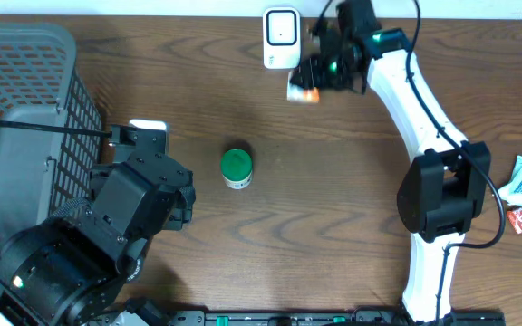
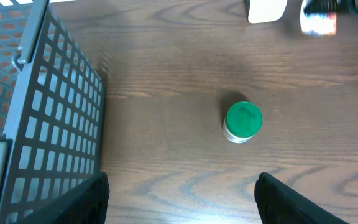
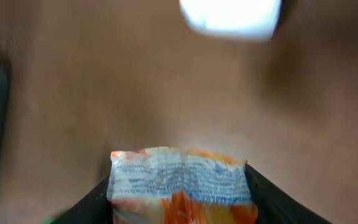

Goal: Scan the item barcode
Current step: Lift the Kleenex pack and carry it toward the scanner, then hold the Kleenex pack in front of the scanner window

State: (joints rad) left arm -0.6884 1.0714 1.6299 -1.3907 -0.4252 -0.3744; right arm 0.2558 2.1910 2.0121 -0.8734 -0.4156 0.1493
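Sitting between right fingers (image 3: 272,202), orange packet (image 3: 180,186), touching both, near white scanner (image 3: 230,15).

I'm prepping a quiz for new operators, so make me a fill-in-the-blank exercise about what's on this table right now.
1. The small bottle standing mid-table has a ____ lid.
2. The right end effector grips a packet printed white and ____, near the white scanner.
3. The grey mesh basket stands on the ____ arm's side of the table.
4. The left end effector is open and holds ____.
Missing words: green; orange; left; nothing.
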